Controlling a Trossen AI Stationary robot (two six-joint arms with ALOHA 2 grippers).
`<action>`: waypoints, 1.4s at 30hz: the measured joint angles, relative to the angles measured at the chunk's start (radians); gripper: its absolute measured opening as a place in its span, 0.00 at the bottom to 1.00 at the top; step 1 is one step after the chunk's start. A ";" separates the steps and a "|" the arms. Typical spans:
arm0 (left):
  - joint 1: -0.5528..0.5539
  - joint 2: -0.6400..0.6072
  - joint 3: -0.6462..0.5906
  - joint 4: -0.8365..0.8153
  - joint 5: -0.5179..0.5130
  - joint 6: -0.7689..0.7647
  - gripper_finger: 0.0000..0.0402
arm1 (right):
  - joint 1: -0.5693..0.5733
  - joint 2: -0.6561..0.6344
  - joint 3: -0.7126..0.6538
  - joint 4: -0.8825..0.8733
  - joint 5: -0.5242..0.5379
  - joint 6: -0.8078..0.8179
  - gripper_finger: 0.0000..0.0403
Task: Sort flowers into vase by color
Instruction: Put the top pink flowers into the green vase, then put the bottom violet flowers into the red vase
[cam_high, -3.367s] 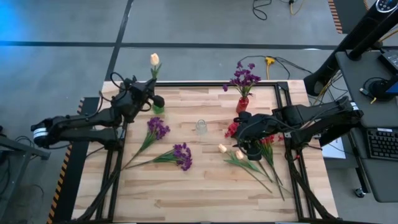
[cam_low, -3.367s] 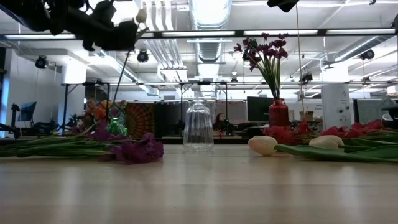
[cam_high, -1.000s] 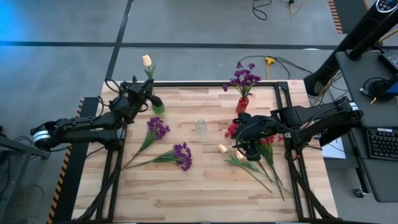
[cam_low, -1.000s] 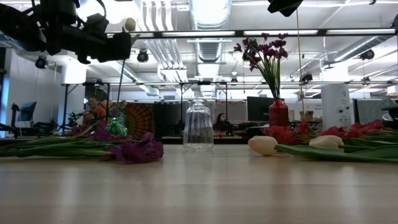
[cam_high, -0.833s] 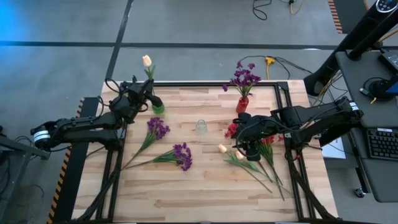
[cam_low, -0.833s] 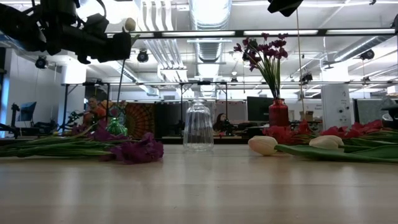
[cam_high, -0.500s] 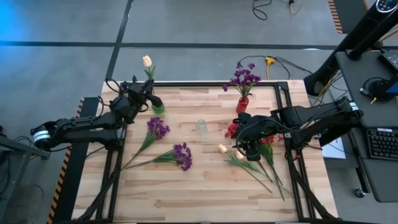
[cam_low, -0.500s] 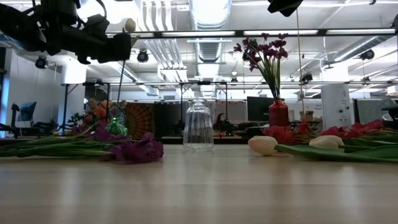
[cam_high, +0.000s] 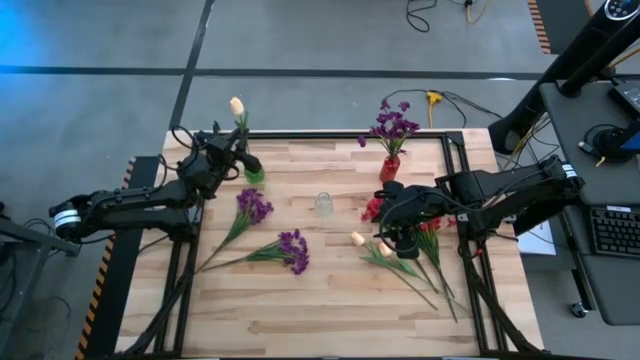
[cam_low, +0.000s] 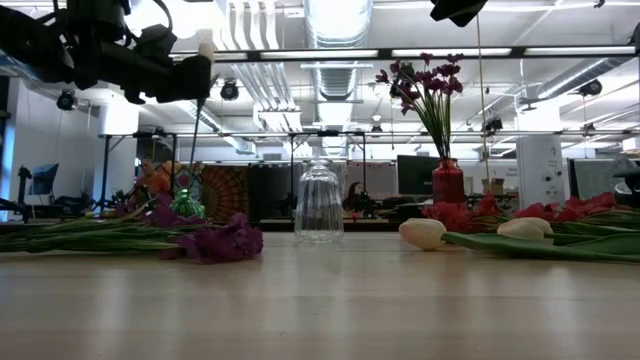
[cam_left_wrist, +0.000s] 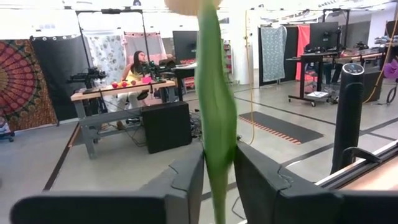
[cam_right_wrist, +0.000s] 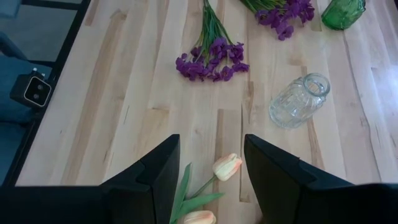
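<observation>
A cream-yellow tulip (cam_high: 237, 104) stands upright with its stem foot in the green vase (cam_high: 254, 174) at the table's far left. My left gripper (cam_high: 243, 156) is slightly open around its stem above the vase. My right gripper (cam_right_wrist: 211, 149) hovers open above the loose tulips (cam_right_wrist: 226, 166) lying at the right, touching nothing. Purple flowers (cam_high: 392, 125) stand in a red vase (cam_high: 389, 167) at the far edge. A clear glass vase (cam_high: 324, 204) stands in the middle. Two purple bunches (cam_high: 254, 206) (cam_high: 293, 250) lie on the left half, and red flowers (cam_high: 373, 208) lie beside my right arm. My left gripper has the tulip's green stem (cam_left_wrist: 219, 155) loose between its two fingers, well below the bud (cam_low: 207, 48). The fingers come in about level from the table's left side and lie across the stem. The stem stands upright and runs down into the green vase (cam_low: 186, 205).
Long green stems (cam_high: 425, 275) of the flowers at the right spread toward the near edge. Bare wood lies along the near edge. In the low view, purple blossoms (cam_low: 225, 240) and tulip buds (cam_low: 423, 232) lie low on the table on either side of the clear vase (cam_low: 319, 203).
The tulip's bud has sunk a little against my left gripper, while the stem stays upright over the green vase. Both arms have kept still.
</observation>
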 joint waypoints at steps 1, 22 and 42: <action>0.000 0.000 0.000 0.000 0.000 0.000 0.20 | 0.000 0.000 0.000 0.000 0.000 0.000 0.42; -0.025 -0.116 0.000 -0.224 0.000 -0.030 0.44 | 0.000 0.000 0.000 -0.001 -0.001 0.034 0.42; -0.499 -0.251 0.038 -0.388 -0.088 -0.060 0.44 | 0.000 0.000 0.000 0.000 -0.001 0.036 0.42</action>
